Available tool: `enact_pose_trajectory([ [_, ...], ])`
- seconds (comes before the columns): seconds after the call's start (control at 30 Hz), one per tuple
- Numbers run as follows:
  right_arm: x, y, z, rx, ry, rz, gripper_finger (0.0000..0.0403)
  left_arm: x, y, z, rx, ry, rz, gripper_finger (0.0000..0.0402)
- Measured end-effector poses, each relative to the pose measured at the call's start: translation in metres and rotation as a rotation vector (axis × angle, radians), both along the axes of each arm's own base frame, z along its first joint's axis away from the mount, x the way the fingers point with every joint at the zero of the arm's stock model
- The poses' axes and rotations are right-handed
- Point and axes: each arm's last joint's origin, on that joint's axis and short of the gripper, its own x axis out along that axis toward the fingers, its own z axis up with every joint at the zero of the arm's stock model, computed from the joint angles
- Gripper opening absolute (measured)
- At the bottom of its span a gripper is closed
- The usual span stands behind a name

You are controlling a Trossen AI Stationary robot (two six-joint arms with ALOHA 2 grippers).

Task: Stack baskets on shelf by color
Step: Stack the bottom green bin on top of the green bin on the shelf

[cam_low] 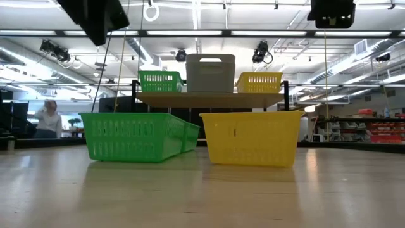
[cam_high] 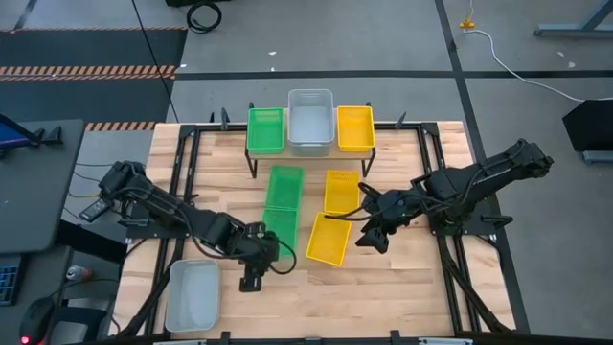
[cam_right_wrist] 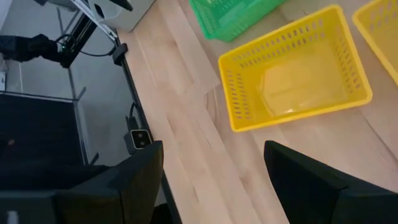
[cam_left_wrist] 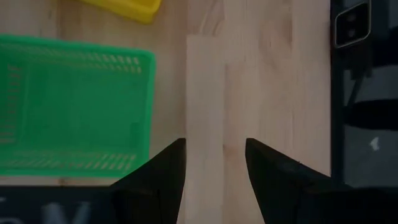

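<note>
On the shelf [cam_high: 308, 150] stand a green basket [cam_high: 265, 129], a pale grey one [cam_high: 310, 119] and a yellow one [cam_high: 354, 127]. On the table lie green baskets [cam_high: 283, 199] in a long strip, two yellow baskets [cam_high: 341, 190] [cam_high: 328, 240] and a grey basket [cam_high: 192, 294] at the near left corner. My left gripper [cam_high: 250, 284] is open over bare wood, just near-left of the green strip [cam_left_wrist: 74, 106]. My right gripper [cam_high: 374, 240] is open above the table, right of the nearer yellow basket [cam_right_wrist: 295, 68]. Neither touches anything.
Black frame rails [cam_high: 182, 182] run along both table sides, and the arm bases sit on them. Bare wood [cam_high: 383, 297] stretches along the near edge between the grey basket and the right rail. In the low view the green [cam_low: 136, 136] and yellow [cam_low: 253, 136] baskets stand before the shelf [cam_low: 212, 99].
</note>
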Motion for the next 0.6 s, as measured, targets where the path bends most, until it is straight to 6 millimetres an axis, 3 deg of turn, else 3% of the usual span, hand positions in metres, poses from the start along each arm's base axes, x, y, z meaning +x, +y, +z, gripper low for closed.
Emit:
enact_pose_trajectory([
  [0.3, 0.004, 0.007, 0.006, 0.161, -0.027, -0.092, 0.0284, -0.001, -0.015, 0.001, -0.018, -0.079, -0.014, 0.0172],
  [0.5, 0.025, 0.022, 0.017, 0.252, -0.237, -0.114, 0.0283, 0.001, -0.019, 0.003, -0.009, -0.127, -0.058, 0.0172],
  [0.6, 0.036, 0.032, 0.012, 0.265, -0.271, -0.089, 0.0283, 0.001, -0.018, 0.002, 0.000, -0.127, -0.073, 0.0172],
])
